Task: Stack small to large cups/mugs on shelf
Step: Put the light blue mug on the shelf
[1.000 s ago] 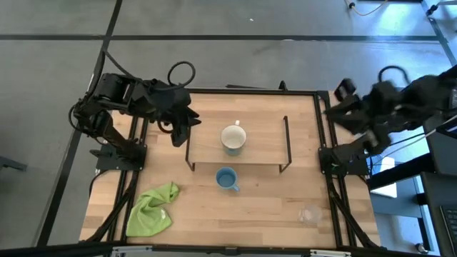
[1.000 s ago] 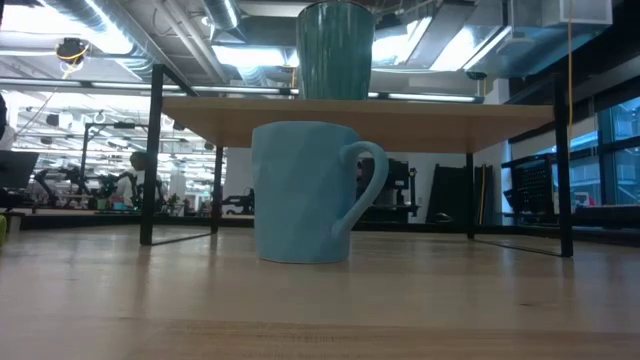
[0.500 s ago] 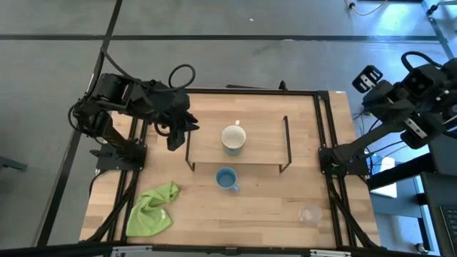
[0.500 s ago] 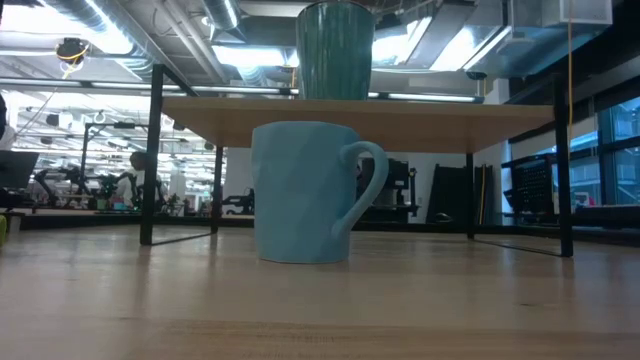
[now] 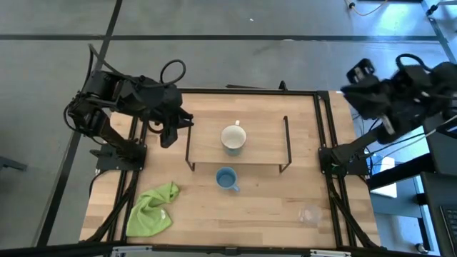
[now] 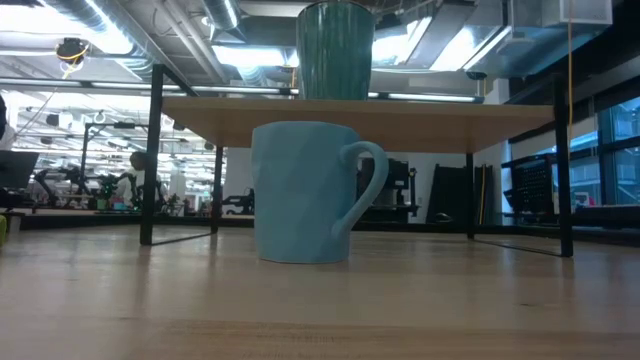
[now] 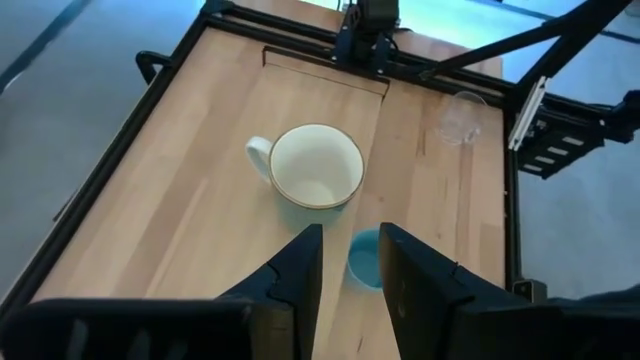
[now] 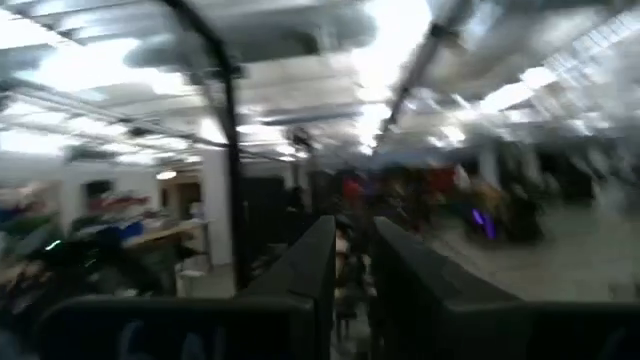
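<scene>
I see cream mug [image 5: 233,137] on the shelf [image 5: 264,146], blue mug [image 5: 226,178] in front, left gripper [image 7: 348,262] slightly parted, empty, right gripper [image 8: 352,262] narrowly parted, empty, off-table.

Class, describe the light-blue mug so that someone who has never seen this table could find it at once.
Start at the low wooden shelf in the middle of the table. The cream mug stands on top of it; the light-blue mug stands on the tabletop just in front. It alone is blue, unlike the clear glass cup near the corner.

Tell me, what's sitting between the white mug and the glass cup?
Mostly bare wood. In the high view, the white mug sits on the shelf; only the shelf's edge crosses toward the glass cup. The blue mug stands aside.
</scene>
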### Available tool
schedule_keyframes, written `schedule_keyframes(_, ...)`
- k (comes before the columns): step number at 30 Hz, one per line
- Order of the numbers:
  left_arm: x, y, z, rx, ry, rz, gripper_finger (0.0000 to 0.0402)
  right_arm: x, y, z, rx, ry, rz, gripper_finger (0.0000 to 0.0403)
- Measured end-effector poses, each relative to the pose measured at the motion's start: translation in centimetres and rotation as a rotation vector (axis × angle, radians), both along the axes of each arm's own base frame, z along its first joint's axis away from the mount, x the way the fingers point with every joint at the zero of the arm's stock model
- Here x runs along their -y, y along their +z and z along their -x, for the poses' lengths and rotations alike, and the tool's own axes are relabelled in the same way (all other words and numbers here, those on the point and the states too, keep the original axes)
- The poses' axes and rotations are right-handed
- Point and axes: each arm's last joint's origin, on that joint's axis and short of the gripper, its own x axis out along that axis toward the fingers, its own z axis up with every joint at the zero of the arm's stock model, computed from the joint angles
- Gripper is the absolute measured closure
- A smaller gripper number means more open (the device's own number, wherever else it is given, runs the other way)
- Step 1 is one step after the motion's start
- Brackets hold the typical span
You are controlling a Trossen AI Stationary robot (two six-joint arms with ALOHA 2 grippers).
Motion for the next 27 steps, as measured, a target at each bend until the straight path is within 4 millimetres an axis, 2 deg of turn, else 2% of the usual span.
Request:
schedule_keyframes(5, 0.0, 0.1, 0.2, 0.011, -0.004, 0.006, 0.0307, -0.7, -1.2, -2.3, -0.126, -0.092, -0.033, 0.0331)
schedule_keyframes(10, -0.4, 0.2, 0.1, 0.006, -0.038, -0.052, 0.0307, -0.1, -5.3, -4.5, -0.486, -0.243, -0.200, 0.0331)
schedule_keyframes(14, -1.0, 0.7, -0.4, 0.064, -0.115, -0.062, 0.0307, 1.2, -7.3, -5.6, -0.656, -0.286, -0.312, 0.0331)
schedule_keyframes(19, -2.1, 0.4, -0.8, 0.059, -0.129, -0.074, 0.0307, 2.7, -8.5, -8.8, -0.767, -0.261, -0.348, 0.0316)
schedule_keyframes(23, -2.6, -1.1, -1.9, -0.002, -0.178, -0.057, 0.0307, 5.2, -9.0, -11.1, -0.956, -0.279, -0.373, 0.0294)
schedule_keyframes(27, -2.9, -2.5, -2.3, -0.040, -0.191, -0.067, 0.0307, 6.8, -8.4, -13.9, -1.045, -0.260, -0.337, 0.0277)
